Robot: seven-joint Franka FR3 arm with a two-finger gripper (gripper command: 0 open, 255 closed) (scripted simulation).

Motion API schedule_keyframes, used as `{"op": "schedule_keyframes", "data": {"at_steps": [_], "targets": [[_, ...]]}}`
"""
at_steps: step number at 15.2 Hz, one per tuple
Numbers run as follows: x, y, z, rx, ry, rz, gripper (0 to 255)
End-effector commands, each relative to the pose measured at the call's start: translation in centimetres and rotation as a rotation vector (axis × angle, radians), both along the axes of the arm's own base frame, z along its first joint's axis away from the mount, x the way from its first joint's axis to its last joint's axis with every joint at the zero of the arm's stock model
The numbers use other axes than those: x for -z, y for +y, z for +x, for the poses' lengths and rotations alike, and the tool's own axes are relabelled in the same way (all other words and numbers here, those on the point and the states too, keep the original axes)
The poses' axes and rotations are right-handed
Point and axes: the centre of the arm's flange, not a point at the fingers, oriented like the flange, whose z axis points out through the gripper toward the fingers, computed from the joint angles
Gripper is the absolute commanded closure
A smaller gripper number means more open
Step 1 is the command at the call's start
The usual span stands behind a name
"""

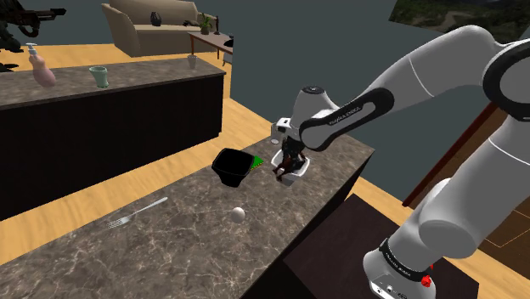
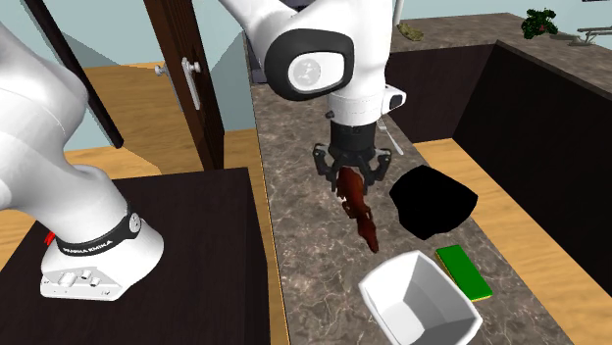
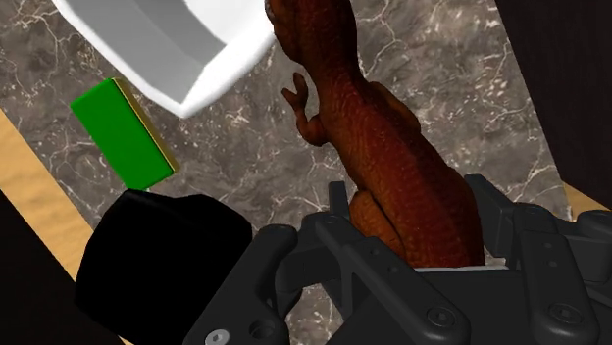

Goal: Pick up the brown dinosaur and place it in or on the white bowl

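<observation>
My black gripper [image 2: 354, 176] is shut on the brown dinosaur [image 2: 359, 211], which hangs lifted above the marble counter, its body pointing down toward the white bowl [image 2: 422, 300]. In the wrist view the dinosaur [image 3: 378, 147] runs out from between the fingers, its far end beside the white bowl's rim [image 3: 211, 73]. In the shoulder view the gripper [image 1: 291, 160] holds the dinosaur [image 1: 286, 165] in front of the white bowl [image 1: 296, 175], which it largely hides.
A black bowl [image 2: 432, 201] sits beside the white bowl, with a flat green block [image 2: 462, 270] between them. On the same counter lie a fork [image 1: 136, 212] and a small white ball [image 1: 239, 215]. A second counter behind carries a pink bottle [image 1: 41, 68] and a green cup [image 1: 99, 76].
</observation>
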Motion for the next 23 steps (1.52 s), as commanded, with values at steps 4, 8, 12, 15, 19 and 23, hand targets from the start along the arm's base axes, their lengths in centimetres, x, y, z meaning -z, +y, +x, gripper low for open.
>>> {"op": "schedule_keyframes", "data": {"at_steps": [4, 8, 12, 15, 19, 23], "targets": [[0.2, -5.9, 3.3, -0.002, 0.0, -0.001, 255], [0.2, -10.5, 5.9, -0.002, 0.0, -0.001, 255], [0.2, -15.0, 8.5, -0.002, 0.0, -0.001, 255], [0.2, -18.4, 10.4, -0.002, 0.0, -0.001, 255], [2.3, -18.4, 10.4, -0.002, 0.0, -0.001, 255], [4.4, -18.4, 10.4, -0.002, 0.0, -0.001, 255]]}}
